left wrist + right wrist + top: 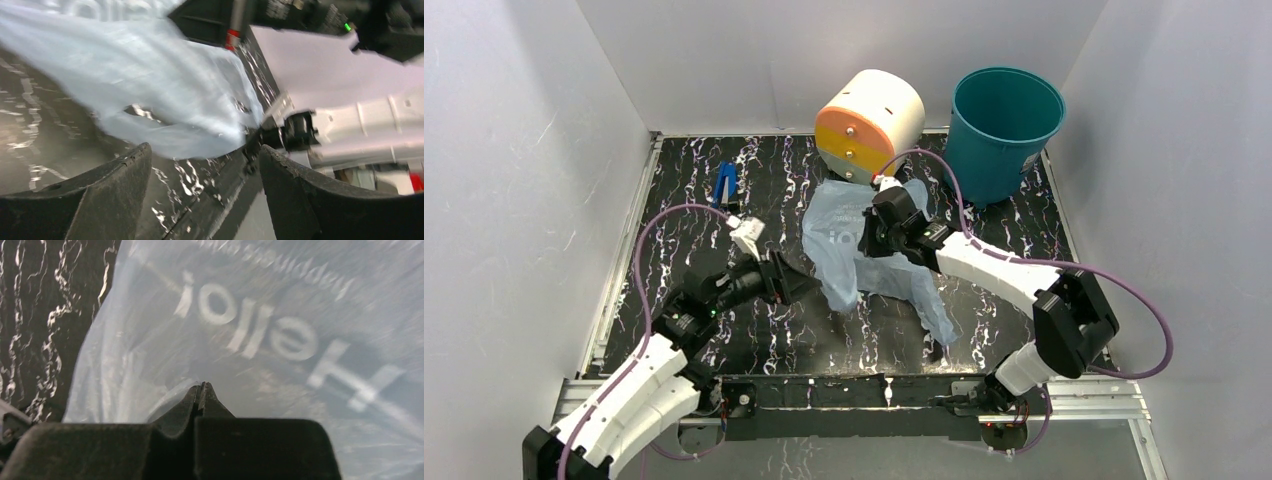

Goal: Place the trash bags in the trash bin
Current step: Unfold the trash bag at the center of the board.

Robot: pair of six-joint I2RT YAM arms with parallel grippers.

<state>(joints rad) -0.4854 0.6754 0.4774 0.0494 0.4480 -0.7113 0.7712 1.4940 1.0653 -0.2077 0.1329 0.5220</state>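
The light-blue translucent trash bag (839, 255) lies crumpled on the dark marbled table, its white lettering facing up (250, 330). My right gripper (869, 240) sits over the bag's middle, jaws shut (202, 386) with a fold of the bag's film pinched at the tips. My left gripper (801, 286) is raised by the bag's left edge and open. Nothing is between its fingers, and the bag (165, 95) lies just ahead of them (205, 160). The teal trash bin (1002, 135) stands upright at the back right, apart from the bag.
A cream-and-orange drum (869, 125) lies tipped at the back centre, touching the bag's far edge. A small blue object (724, 183) lies at the back left. White walls close in three sides. The right arm's white link (350, 100) fills the left wrist view's right side.
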